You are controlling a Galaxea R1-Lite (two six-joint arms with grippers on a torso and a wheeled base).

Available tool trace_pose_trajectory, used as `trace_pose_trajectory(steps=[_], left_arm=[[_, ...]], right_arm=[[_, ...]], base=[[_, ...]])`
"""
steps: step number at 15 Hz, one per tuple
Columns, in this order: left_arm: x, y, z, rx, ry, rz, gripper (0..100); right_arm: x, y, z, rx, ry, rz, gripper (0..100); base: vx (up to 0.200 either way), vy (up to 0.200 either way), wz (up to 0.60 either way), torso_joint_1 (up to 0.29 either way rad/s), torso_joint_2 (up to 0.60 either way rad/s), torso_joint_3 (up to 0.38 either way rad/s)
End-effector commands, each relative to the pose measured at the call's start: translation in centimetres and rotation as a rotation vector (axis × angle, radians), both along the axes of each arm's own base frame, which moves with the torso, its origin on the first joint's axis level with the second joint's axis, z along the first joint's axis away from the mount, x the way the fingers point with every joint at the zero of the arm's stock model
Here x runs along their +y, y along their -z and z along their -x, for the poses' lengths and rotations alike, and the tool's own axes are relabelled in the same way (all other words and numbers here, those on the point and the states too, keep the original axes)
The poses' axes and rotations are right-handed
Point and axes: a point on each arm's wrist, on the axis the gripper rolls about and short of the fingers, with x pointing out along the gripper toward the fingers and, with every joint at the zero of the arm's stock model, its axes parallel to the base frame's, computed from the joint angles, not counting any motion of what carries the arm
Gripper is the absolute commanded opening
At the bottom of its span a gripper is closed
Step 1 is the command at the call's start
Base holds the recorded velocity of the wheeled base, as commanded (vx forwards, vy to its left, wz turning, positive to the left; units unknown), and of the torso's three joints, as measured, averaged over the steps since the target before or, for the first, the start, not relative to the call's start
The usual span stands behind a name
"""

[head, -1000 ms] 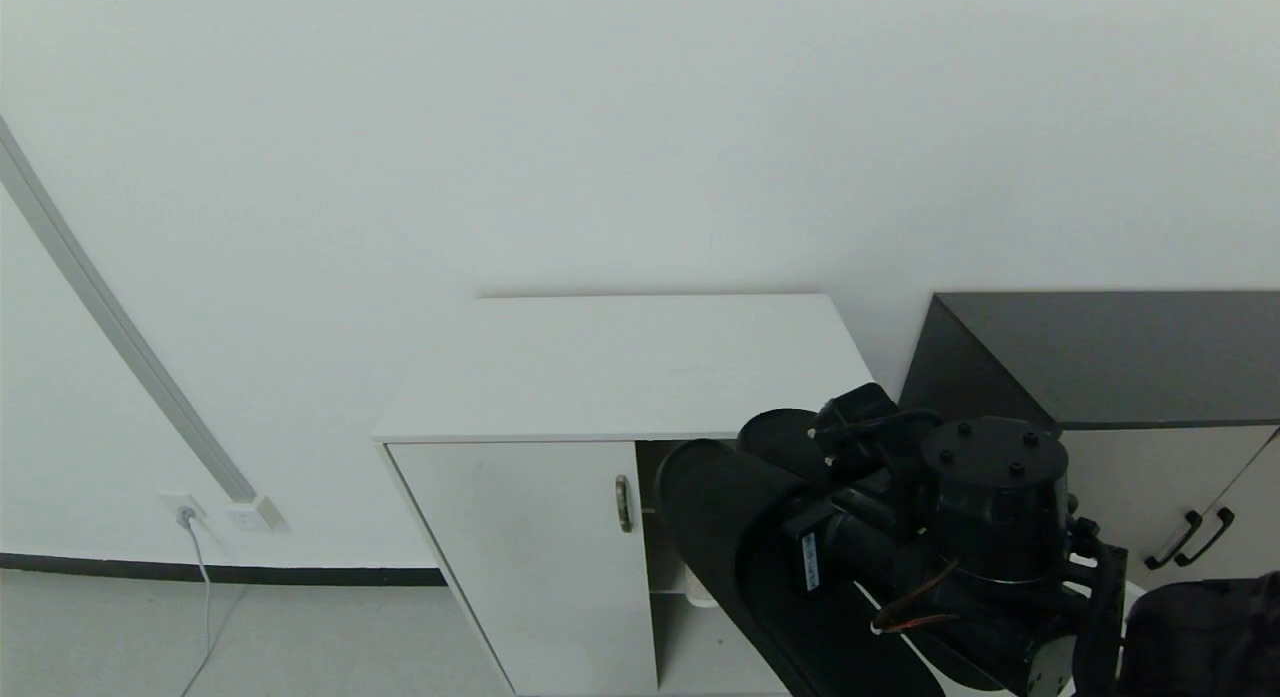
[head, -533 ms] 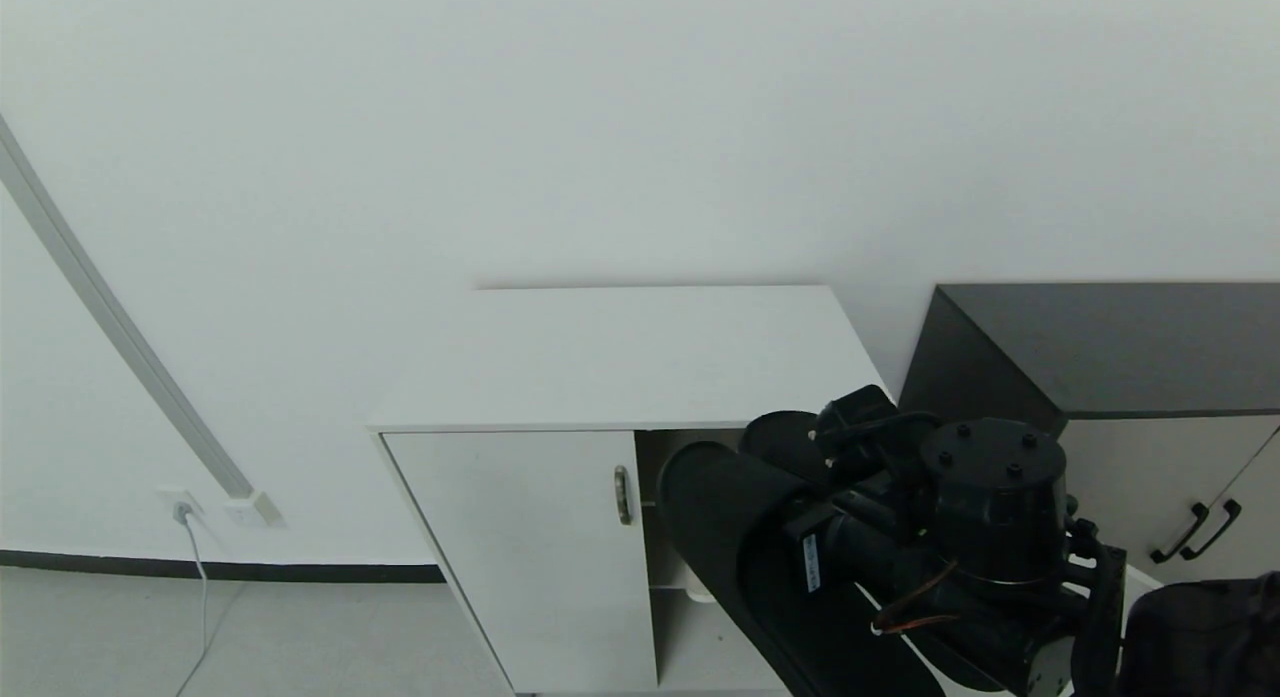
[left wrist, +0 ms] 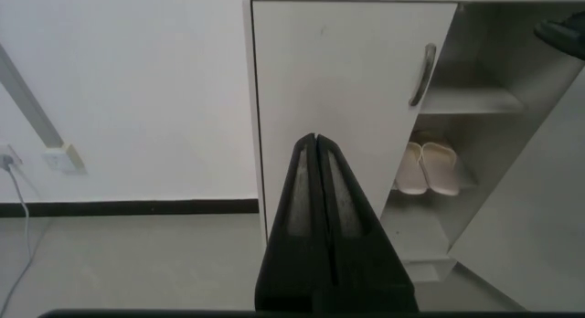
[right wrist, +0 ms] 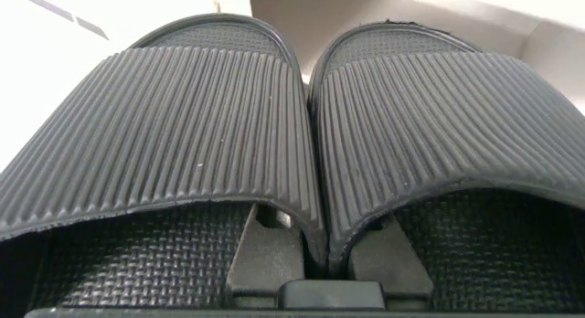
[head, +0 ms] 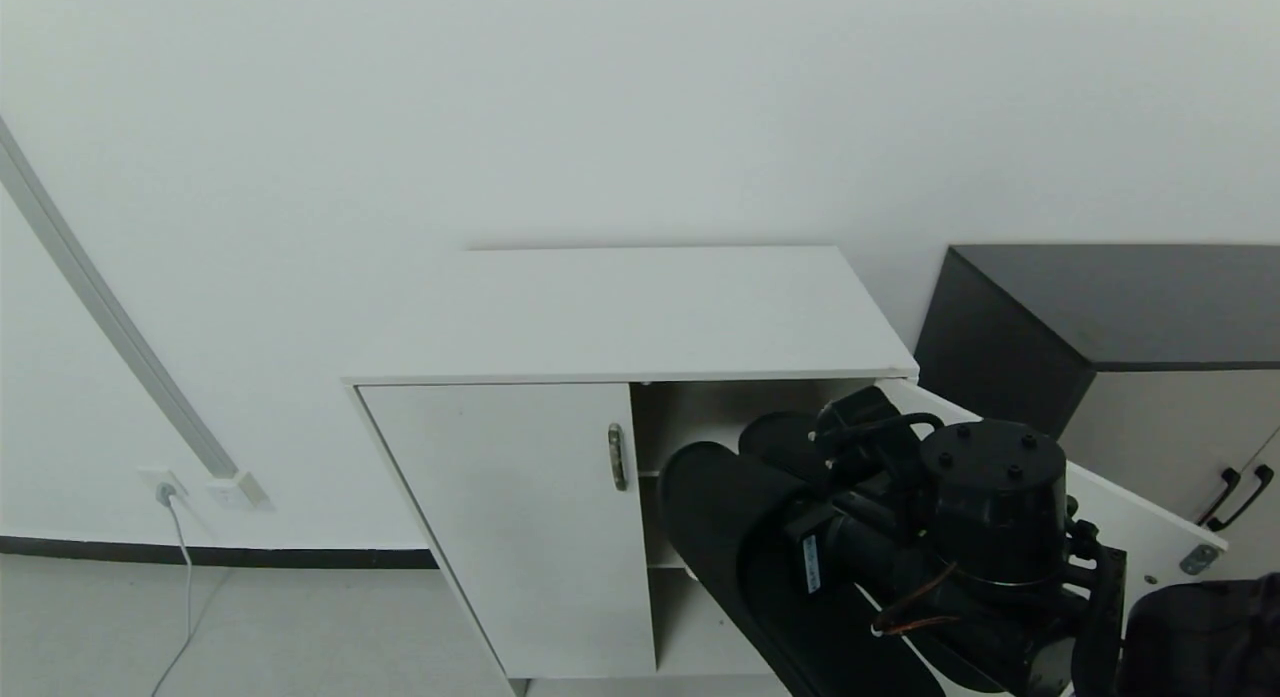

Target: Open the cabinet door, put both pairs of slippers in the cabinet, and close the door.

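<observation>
The white cabinet has its left door closed and its right door swung open. My right gripper is shut on a pair of black slippers, pinching their inner edges together. In the head view these black slippers hang in front of the open compartment, toes toward it. A pale pair of slippers lies on a lower shelf inside. My left gripper is shut and empty, held off before the closed door, left of its handle.
A dark-topped cabinet with black handles stands right beside the open door. A wall socket with a cable and a slanting grey trunking are on the wall to the left. Bare floor lies below there.
The head camera has moved: the cabinet now sits higher and larger in the picture, and its open right door has come into sight. The right arm with the slippers keeps its place in the frame.
</observation>
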Motion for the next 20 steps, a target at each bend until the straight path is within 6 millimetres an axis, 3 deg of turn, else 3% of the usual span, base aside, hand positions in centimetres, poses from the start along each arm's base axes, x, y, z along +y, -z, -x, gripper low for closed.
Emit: trace_pose_trajectory(steps=[1,11,20], left_arm=[[0.00,0.00,-0.01,0.001,0.000,0.000,0],[0.00,0.00,-0.01,0.001,0.000,0.000,0],[0.00,0.00,-0.01,0.001,-0.002,0.000,0]], right_arm=[[0.03,0.08,0.05,0.002,-0.002,0.002,0],[0.02,0.10,0.06,0.002,-0.002,0.002,0],[-0.03,0.21,0.11,0.005,-0.003,0.005,0]], base=[[0.000,0.000,0.00,-0.232,0.54,0.315],[0.000,0.000,0.00,-0.191,0.51,0.323],[0.000,0.000,0.00,-0.118,0.46,0.340]])
